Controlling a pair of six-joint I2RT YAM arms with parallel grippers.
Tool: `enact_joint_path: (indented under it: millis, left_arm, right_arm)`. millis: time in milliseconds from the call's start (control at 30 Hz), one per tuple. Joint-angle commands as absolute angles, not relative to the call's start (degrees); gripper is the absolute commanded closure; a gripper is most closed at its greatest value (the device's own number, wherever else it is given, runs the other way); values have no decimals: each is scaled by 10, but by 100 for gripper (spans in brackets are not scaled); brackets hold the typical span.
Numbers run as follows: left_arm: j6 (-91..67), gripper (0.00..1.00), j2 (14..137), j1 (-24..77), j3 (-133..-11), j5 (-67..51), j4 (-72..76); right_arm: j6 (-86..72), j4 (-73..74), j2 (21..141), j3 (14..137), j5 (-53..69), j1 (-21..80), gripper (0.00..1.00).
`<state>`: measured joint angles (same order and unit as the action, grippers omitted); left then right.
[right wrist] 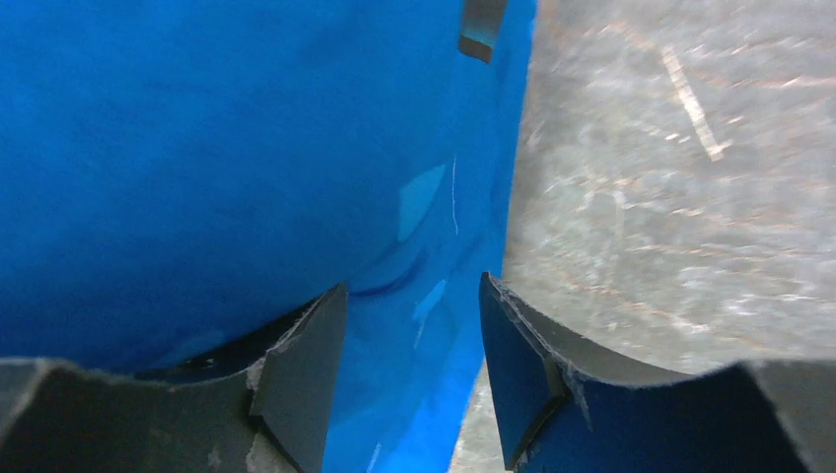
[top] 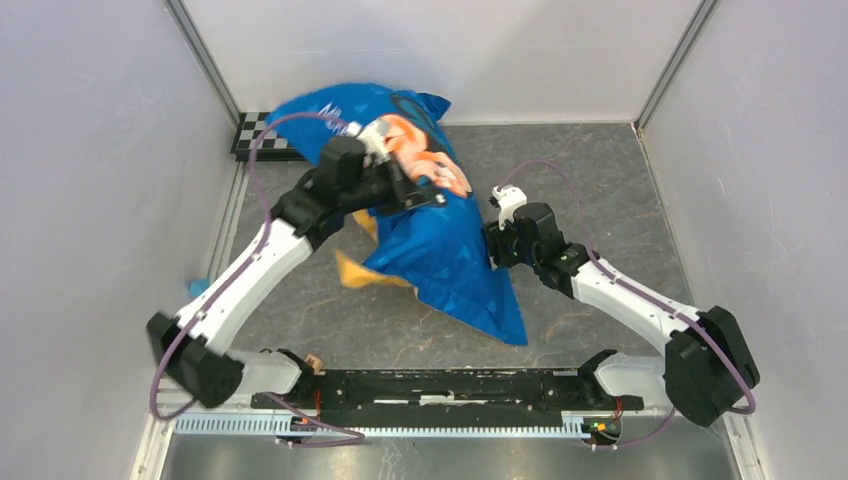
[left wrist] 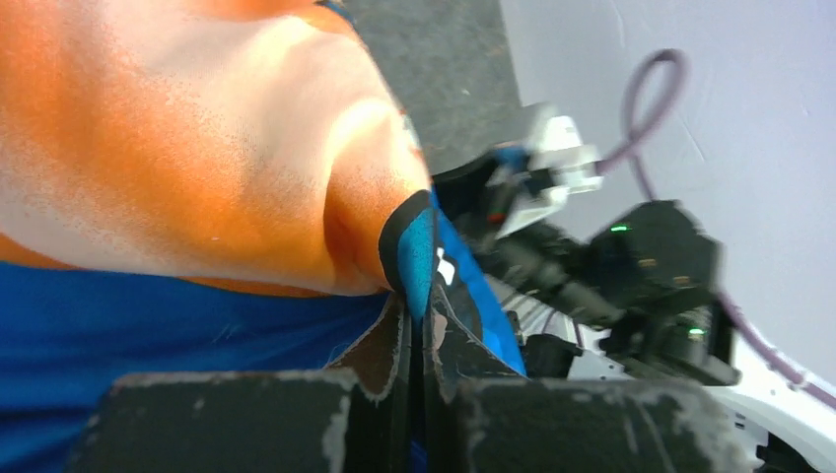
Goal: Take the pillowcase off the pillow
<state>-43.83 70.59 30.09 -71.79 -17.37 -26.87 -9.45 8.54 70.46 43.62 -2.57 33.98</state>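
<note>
The pillowcase [top: 440, 250] is bright blue with an orange and white print near its far end and hangs from my left gripper over the middle of the table. An orange-yellow part [top: 358, 270] shows under its left side. My left gripper [top: 432, 192] is shut on a fold of the blue fabric [left wrist: 414, 251] at the printed end. My right gripper [top: 492, 246] is open at the case's right edge, and its jaws straddle the blue fabric [right wrist: 246, 158] just above the table. No plain white pillow shows; it is hidden.
A checkerboard plate [top: 255, 135] lies at the back left corner. Grey walls close in the left, right and back. A small blue scrap [top: 196, 288] lies by the left wall. The grey table surface [top: 600, 180] shows to the right of the case.
</note>
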Motion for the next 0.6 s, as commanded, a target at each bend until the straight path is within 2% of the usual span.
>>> enact_joint_path:
  millis: [0,167,300,400,500,533,567]
  left_arm:
    - [-414,98,815,391,-886,-175,-127]
    - [-471,98,1021,408,-1017,-222,-39]
    - [-473,98,1176,432,-1146,-210,-50]
    - [-507,98,1271,444,-1197,-206,-12]
    - [-546,98,1343,445,-1227,-217,38]
    - [-544,98,1359,446,-1241,-222,37]
    - [-542,98,1374,447,-1258,-225,37]
  right_arm:
    - [-144,-4,707,401,138,316,43]
    - [-187,-56,642,323,247,217,44]
    - [-145,38,567,319,144,171,40]
    - [-123,114,512,343,-9,160,26]
    - [-114,142,423,348,-148,160,6]
    - [-115,145,396,349,-178,160,2]
    - [-114,143,367,350,-187,160,2]
